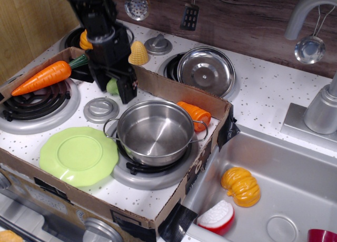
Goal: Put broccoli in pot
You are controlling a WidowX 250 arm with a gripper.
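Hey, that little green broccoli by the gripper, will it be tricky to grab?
The broccoli looks like smooth moulded plastic, so probably stiff, light and a bit slippery. Its bumpy rounded crown may let it roll or twist in the jaws. The gripper hides most of it, so contact is unclear.

The pot (155,131) stands open-topped, free from above. Just behind it a cardboard wall (174,89) rises; an orange toy (195,114) touches its right side, a green plate (79,155) lies left, a grey lid (100,109) beyond the wall.
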